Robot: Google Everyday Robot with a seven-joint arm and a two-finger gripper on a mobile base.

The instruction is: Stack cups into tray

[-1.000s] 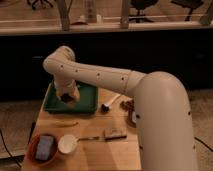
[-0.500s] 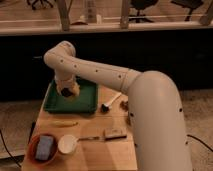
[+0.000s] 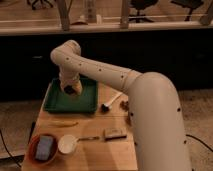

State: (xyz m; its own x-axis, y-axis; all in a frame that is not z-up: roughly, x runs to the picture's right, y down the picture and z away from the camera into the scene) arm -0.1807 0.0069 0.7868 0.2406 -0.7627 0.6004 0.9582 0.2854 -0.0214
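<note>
The shallow rectangular green plastic tray (image 3: 54, 106) sits at the wooden table's (image 3: 95, 155) 11 o'clock corner, its long axis running from 9 to 3 o'clock. The robot's 2-finger gripper (image 3: 71, 91) hangs wrist-down above the tray, toward 12 o'clock from the tray's middle. At its tip we see a small pale shape beside a dark patch, which we judge to be the gripper's own fingers, well above the tray floor. The gripper is shut; we cannot tell whether it is holding a thin thing. The relation that matters is vertical: the tray floor lies at 6 o'clock straight beneath the wrist, so the next move, in our judgement, is a drop or a straight lift. 1 round brown bowl with a grey-blue pad (image 3: 44, 148) stands well apart at the table's 7 o'clock corner.
</note>
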